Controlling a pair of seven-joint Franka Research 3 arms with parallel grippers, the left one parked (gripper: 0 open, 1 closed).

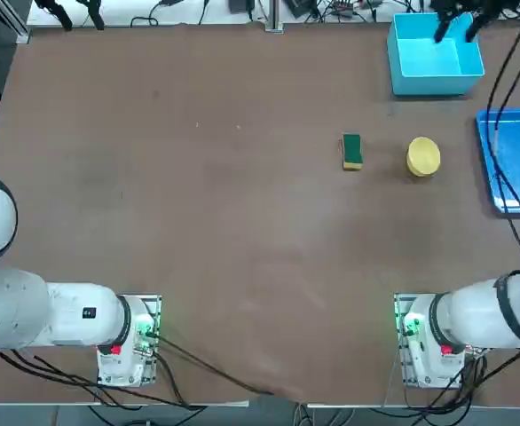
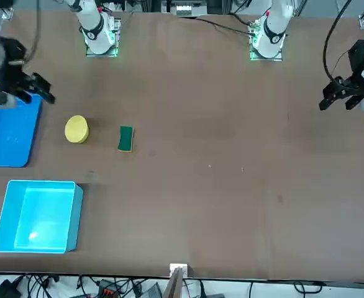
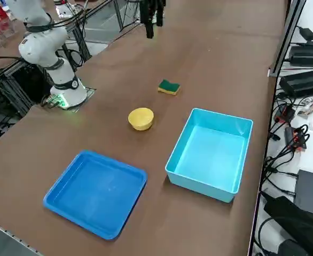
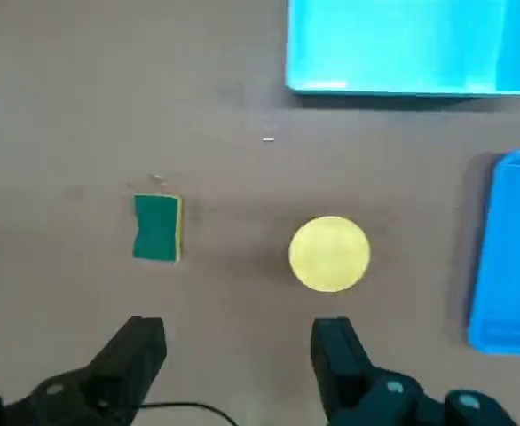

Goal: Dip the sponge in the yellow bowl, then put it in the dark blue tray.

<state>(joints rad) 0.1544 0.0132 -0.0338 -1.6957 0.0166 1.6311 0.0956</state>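
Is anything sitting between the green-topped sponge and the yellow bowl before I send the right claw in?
Nothing visible: bare table separates the green-and-yellow sponge from the round yellow bowl. The open right claw hovers above, holding nothing.

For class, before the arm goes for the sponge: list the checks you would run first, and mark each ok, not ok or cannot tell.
1. Right gripper jaws open, empty: ok.
2. Sponge free on the table, green side up: ok.
3. Yellow bowl beside the sponge, apart from it: ok.
4. Dark blue tray empty: ok.
5. Liquid in the bowl: cannot tell.
6. Cyan box clear of the bowl-to-tray path: ok.
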